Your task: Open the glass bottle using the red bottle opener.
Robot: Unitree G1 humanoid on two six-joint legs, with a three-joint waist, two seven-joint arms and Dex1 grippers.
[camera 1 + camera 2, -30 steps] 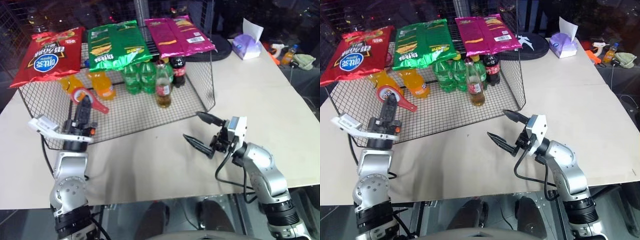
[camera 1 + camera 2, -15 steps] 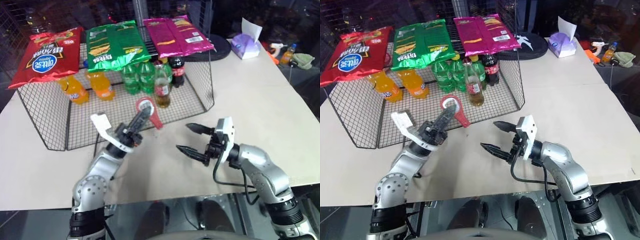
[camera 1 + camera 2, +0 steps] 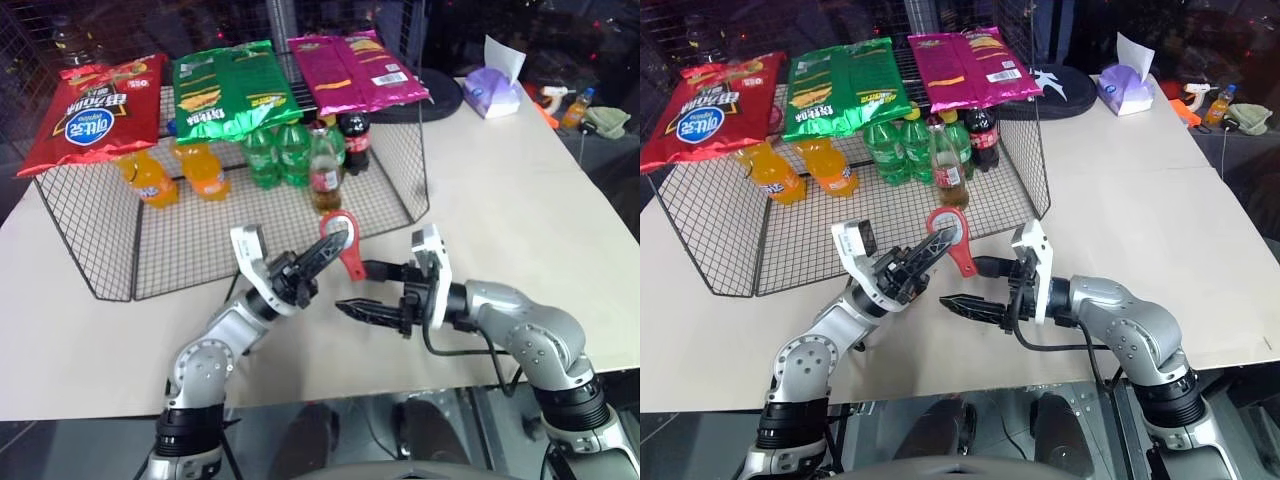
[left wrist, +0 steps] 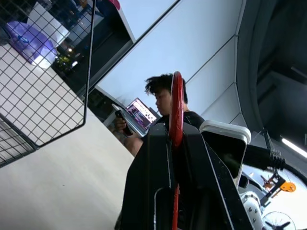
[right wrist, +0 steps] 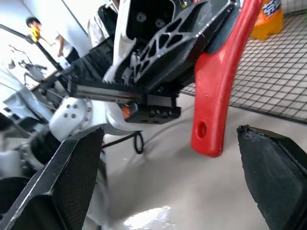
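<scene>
Red opener (image 3: 342,245) sits clamped in the left claw (image 3: 318,262), raised above the desk (image 3: 500,190), handle hanging between the right claw's (image 3: 362,288) spread fingers. Bottle (image 3: 325,172) stands upright inside the wire basket (image 3: 90,235).

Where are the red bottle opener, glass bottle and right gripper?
red bottle opener (image 3: 346,243): left eye view, on its ring head.
glass bottle (image 3: 326,178): left eye view, on its label.
right gripper (image 3: 356,286): left eye view, midway between its open fingertips.

A beige table (image 3: 520,200) stands amid dim, cluttered surroundings.
</scene>
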